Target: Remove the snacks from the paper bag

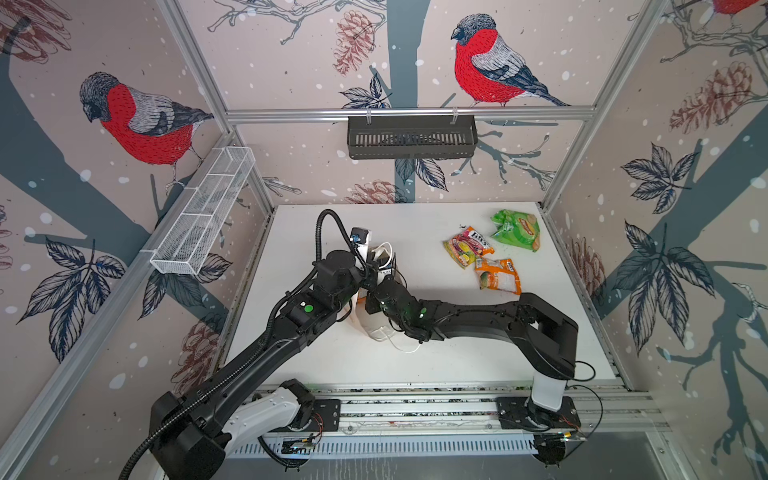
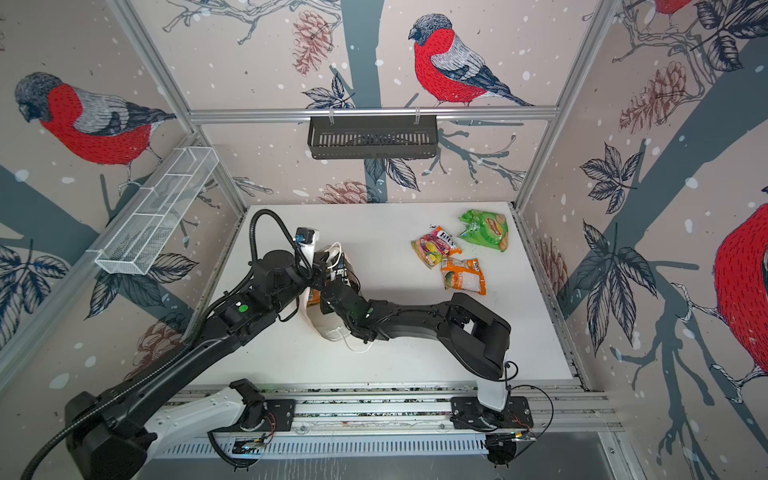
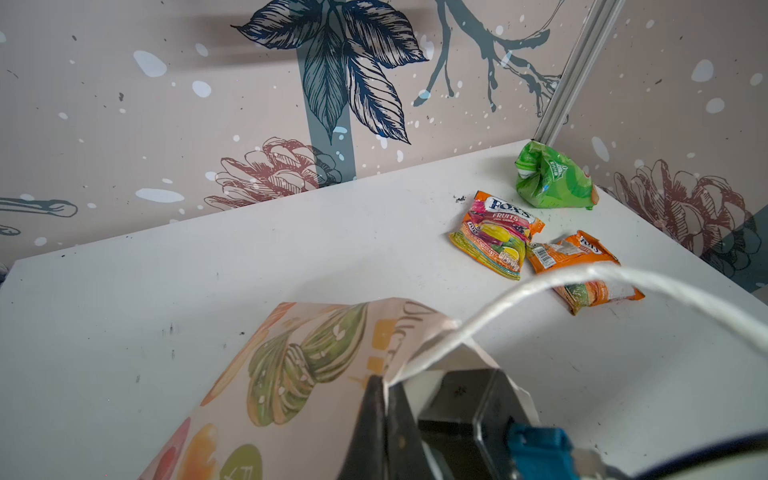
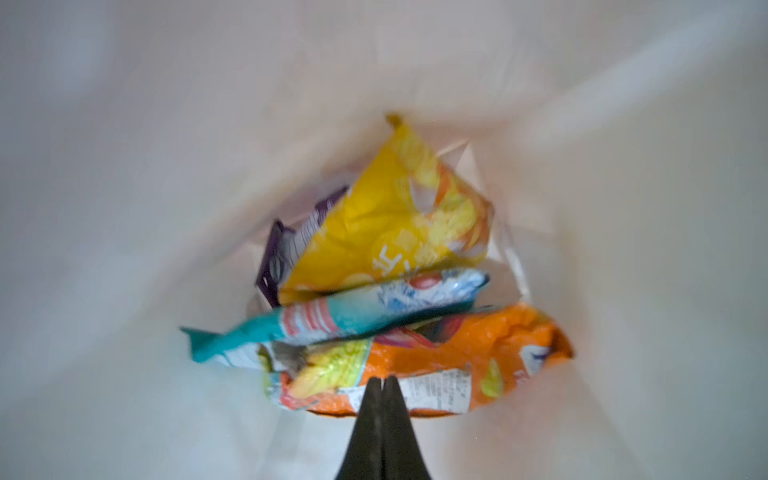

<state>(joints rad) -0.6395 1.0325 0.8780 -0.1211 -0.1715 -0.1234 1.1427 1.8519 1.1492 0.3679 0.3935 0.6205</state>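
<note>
The cream paper bag (image 1: 376, 328) (image 2: 328, 328) stands mid-table under both arms. My left gripper (image 3: 384, 380) (image 1: 369, 269) is shut on its printed rim (image 3: 291, 374). My right gripper (image 4: 383, 379) reaches inside the bag, hidden in both top views. Its shut tips are in front of an orange packet (image 4: 478, 353). Further in lie a teal packet (image 4: 332, 324), a yellow one (image 4: 395, 220) and a purple one (image 4: 276, 257). Three snacks lie on the table at the back right: green (image 1: 517, 230) (image 3: 552, 183), multicoloured (image 1: 467, 247) (image 3: 496, 232) and orange (image 1: 498, 276) (image 3: 573, 253).
A black slotted basket (image 1: 411, 137) hangs on the back wall. A white wire basket (image 1: 203, 216) hangs on the left wall. A white cord handle (image 3: 540, 282) arcs across the left wrist view. The white table (image 1: 457, 361) ends at the front rail.
</note>
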